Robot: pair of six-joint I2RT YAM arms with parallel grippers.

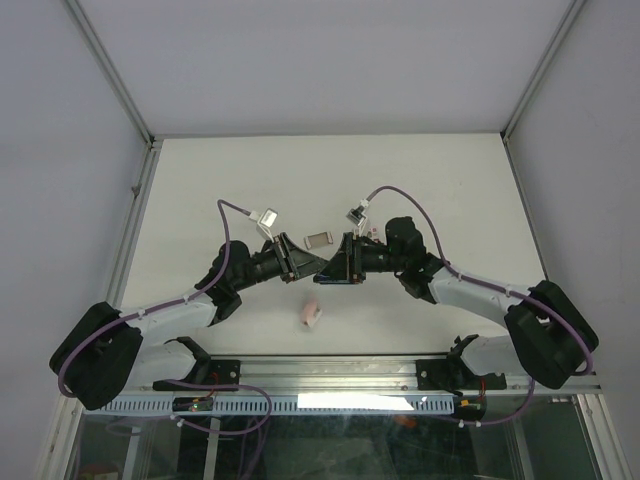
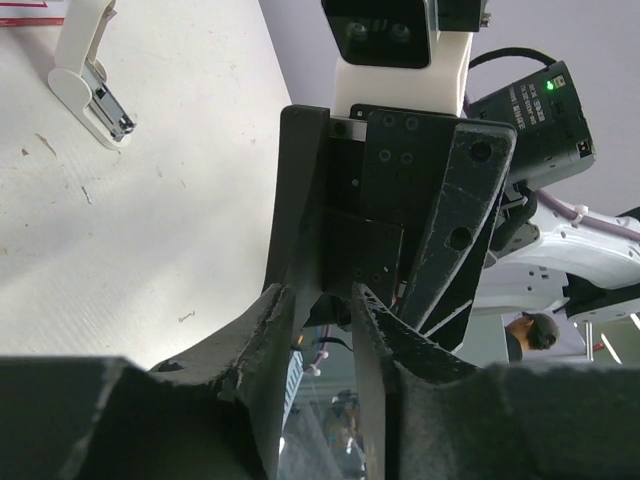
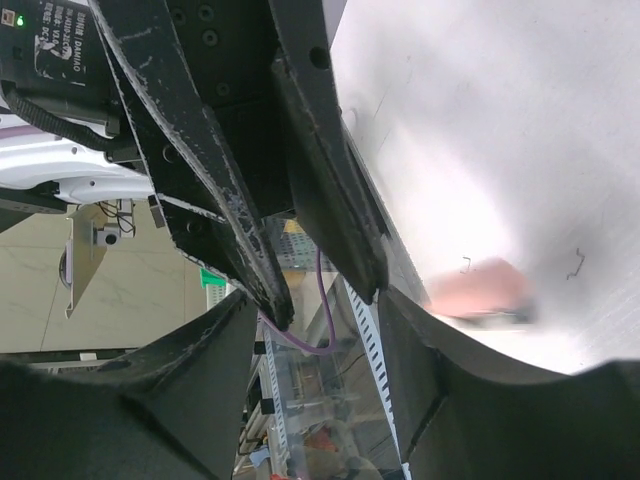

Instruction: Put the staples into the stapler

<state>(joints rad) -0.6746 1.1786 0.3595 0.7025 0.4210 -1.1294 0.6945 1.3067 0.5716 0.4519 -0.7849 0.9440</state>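
Observation:
The pink stapler (image 1: 311,316) is moving over the white table in front of the two grippers; in the right wrist view it is a blurred pink shape (image 3: 480,290). My left gripper (image 1: 316,262) (image 2: 322,295) and right gripper (image 1: 328,272) (image 3: 315,305) meet tip to tip above the table's middle. Both stand open with a gap between the fingers, and nothing shows in either gap. The staples' silvery strip is not visible. The red-and-white sleeve (image 2: 30,10) shows only as an edge, next to a small white-and-metal piece (image 2: 90,80).
A small greyish tray (image 1: 318,240) lies just behind the grippers. Aluminium frame rails (image 1: 135,220) border the table at left and right, and a rail (image 1: 330,370) runs along the near edge by the arm bases. Cables loop over both wrists.

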